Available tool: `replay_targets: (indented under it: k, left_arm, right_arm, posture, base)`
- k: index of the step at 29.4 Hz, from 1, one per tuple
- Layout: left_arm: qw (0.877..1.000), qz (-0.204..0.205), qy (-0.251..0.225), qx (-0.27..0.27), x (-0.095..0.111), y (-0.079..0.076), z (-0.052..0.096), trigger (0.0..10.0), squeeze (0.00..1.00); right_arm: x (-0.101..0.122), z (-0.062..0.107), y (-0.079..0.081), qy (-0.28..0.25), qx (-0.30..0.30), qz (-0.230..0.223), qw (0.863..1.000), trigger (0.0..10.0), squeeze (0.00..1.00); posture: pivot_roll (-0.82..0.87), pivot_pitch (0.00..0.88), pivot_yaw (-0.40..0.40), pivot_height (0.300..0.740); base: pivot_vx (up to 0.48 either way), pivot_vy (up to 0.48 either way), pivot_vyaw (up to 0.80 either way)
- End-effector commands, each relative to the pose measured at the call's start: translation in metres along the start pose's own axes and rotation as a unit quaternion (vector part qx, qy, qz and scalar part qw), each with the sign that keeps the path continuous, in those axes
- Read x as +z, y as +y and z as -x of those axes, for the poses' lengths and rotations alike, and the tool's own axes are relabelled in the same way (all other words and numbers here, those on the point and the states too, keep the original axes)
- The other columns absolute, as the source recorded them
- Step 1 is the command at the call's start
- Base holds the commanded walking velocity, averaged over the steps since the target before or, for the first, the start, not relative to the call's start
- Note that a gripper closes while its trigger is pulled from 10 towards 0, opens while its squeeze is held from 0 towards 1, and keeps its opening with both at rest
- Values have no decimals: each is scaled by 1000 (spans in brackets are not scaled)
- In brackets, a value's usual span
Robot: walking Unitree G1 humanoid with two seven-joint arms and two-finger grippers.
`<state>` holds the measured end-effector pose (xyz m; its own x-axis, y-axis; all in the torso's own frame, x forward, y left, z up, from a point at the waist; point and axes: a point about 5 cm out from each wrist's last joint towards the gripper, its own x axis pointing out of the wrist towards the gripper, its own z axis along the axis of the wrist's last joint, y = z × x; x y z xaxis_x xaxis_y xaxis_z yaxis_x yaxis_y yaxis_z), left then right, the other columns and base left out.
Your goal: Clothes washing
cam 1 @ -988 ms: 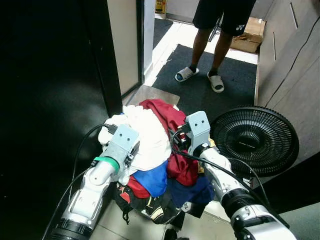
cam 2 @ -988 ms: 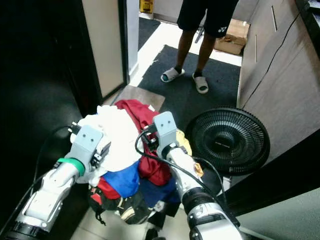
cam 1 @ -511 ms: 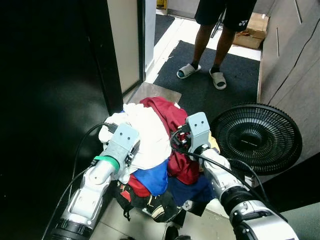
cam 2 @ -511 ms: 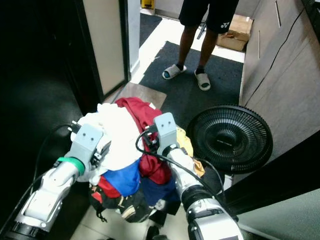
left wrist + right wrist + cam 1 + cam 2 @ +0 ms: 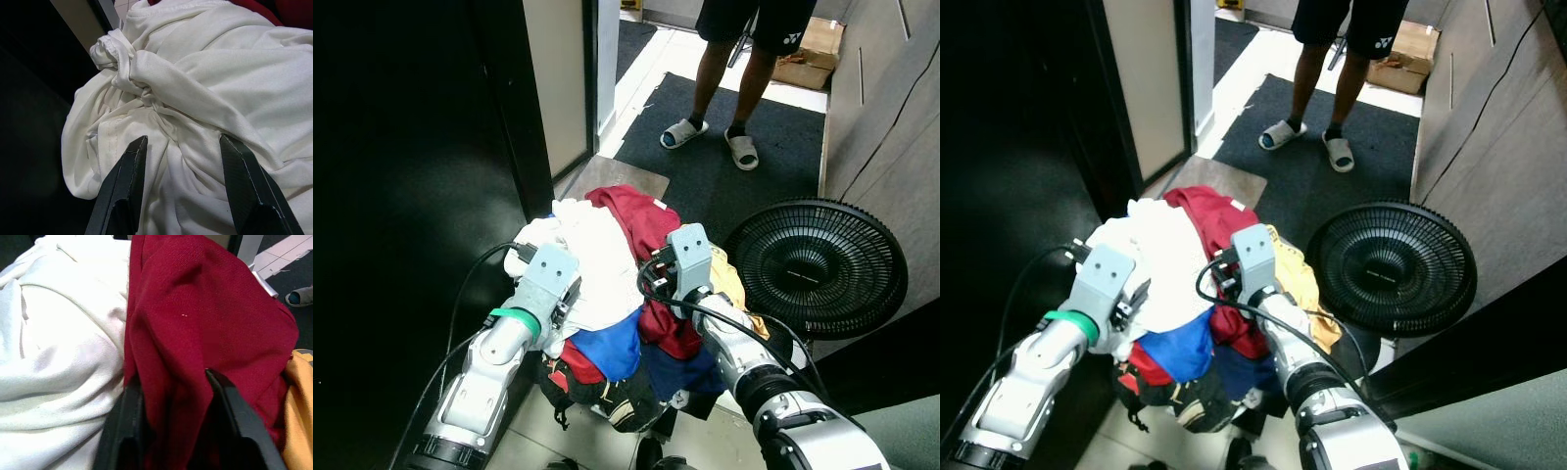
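Since a second ago both wrists have slid slightly toward the robot's left across the pile of clothes [image 5: 607, 304], and the right arm now sits a little lower against it, while the camera has tipped so that the fan and the person stand a touch further up the picture. That pile is heaped between the two silver arms, low in front of the robot — white garment [image 5: 597, 264] on top at the left, dark red garment [image 5: 641, 220] draped over the middle and right, a blue piece [image 5: 612, 348] and a darker bundle beneath, and a yellow cloth [image 5: 1298, 279] poking out on the fan's side. The left gripper [image 5: 183, 147] has its two black fingers spread wide, their tips pressed into the folds of the white garment [image 5: 205, 83] without closing on it. The right gripper [image 5: 171, 382] has a fold of the red garment [image 5: 195, 308] bunched between its fingers, which stand wide apart and have not closed on the cloth; white fabric lies just beside it. A round black fan [image 5: 818, 264] lies face-up on the floor to the right of the heap, near the right arm. Farther off, a person [image 5: 744, 59] in dark shorts and pale sandals stands on a dark mat [image 5: 705, 166], with a cardboard box [image 5: 803, 59] behind them.
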<state>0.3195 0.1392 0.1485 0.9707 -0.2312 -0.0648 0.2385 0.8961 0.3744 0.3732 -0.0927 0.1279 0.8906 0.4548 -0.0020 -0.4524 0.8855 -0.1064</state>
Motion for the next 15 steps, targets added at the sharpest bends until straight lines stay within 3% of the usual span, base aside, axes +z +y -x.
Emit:
replay_targets:
  k: [1, 15]
  left_arm:
    - [1000, 2, 18, -4, -9, -4, 2, 10000, 0]
    - [1000, 6, 14, -11, -6, -9, -4, 10000, 0]
  right_arm:
    - [-13, 7, 1, 15, 1, -13, 1000, 0, 0]
    - [-5, 12, -8, -36, -16, -34, 999, 0, 0]
  posture:
    - [188, 265, 10, 740]
    - [162, 246, 15, 740]
  base:
    - [0, 0, 0]
    - [0, 0, 0]
